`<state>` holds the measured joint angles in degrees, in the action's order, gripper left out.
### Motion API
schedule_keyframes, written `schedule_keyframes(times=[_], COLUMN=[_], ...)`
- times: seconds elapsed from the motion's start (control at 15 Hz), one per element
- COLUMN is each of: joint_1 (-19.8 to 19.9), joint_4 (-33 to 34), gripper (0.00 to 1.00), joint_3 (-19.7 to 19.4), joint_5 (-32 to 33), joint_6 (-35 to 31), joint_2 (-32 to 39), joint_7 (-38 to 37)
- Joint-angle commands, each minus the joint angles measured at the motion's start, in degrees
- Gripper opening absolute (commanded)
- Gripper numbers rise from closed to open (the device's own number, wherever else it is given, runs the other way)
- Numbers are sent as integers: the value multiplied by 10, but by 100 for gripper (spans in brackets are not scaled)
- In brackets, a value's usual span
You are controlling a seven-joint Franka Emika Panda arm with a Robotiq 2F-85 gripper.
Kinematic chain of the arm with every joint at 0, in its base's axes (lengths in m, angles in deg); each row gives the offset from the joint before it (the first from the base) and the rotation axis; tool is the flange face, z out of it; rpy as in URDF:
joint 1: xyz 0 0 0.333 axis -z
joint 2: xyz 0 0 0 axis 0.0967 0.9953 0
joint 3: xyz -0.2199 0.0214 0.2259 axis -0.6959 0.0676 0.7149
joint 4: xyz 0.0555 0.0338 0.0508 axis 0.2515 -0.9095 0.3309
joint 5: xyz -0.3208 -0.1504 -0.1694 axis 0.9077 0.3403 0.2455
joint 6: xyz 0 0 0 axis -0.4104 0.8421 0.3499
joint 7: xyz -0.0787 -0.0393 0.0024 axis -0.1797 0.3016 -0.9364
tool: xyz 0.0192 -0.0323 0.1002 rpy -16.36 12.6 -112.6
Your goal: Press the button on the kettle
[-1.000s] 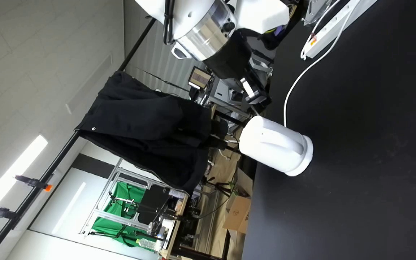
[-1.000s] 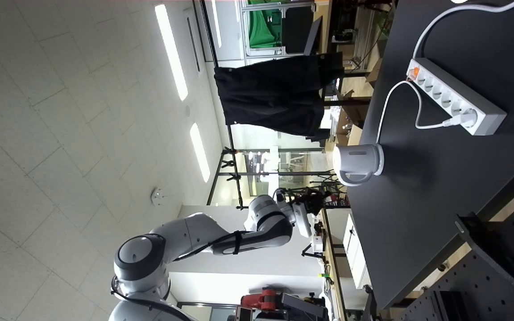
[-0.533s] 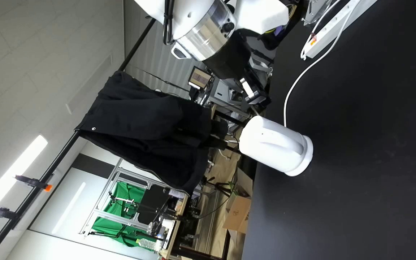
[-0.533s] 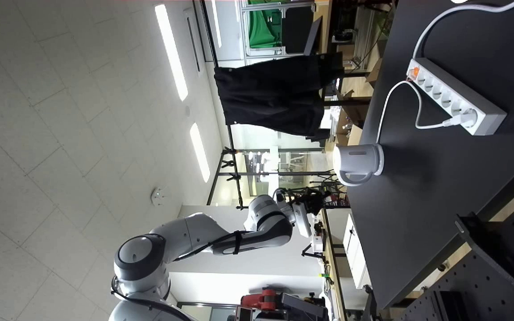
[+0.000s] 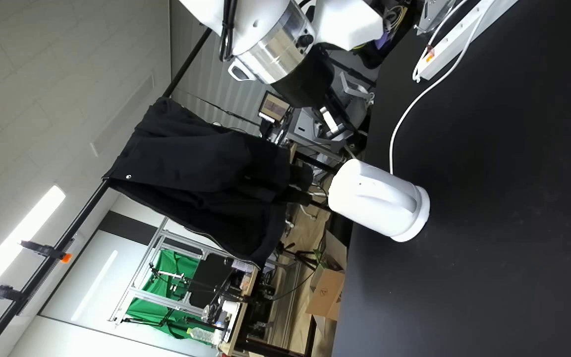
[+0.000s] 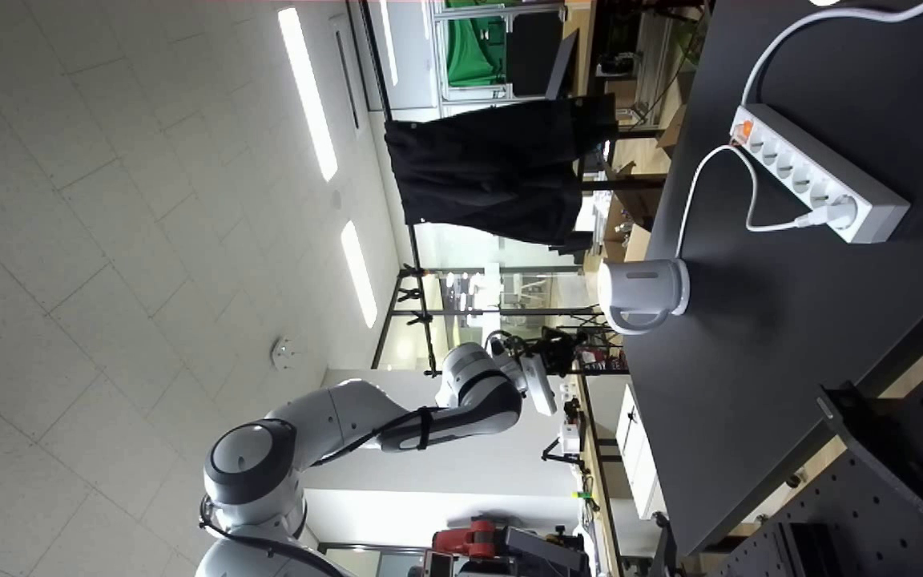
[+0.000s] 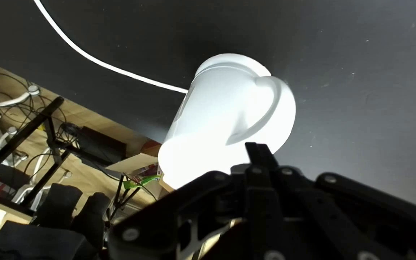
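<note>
White kettle [image 6: 642,290] upright, gripper [image 7: 258,147] apart from it

The kettle stands near an edge of the dark bench [image 6: 750,401], its handle [image 7: 285,108] on the side nearer the gripper. The gripper is pressed together, and in both exterior views a gap separates it from the kettle. A white cord [image 7: 132,75] runs from the kettle to a power strip [image 6: 818,172] — plugged in at one end of it. Beyond the bench, black cloth [image 5: 206,158] hangs from a dark rail [image 5: 83,213].
</note>
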<state>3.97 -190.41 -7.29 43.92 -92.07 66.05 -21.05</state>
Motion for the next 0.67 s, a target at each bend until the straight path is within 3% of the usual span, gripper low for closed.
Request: schedule_keyframes(times=[0.0,0.33,0.6], joint_1=[-8,-7,-3], joint_4=[43,83,97], gripper=[0,0,0], joint_3=[-12,-14,-5], joint_5=[46,53,-3], joint_6=[8,2,3], joint_2=[19,61,96], joint_7=[-40,-59,-43])
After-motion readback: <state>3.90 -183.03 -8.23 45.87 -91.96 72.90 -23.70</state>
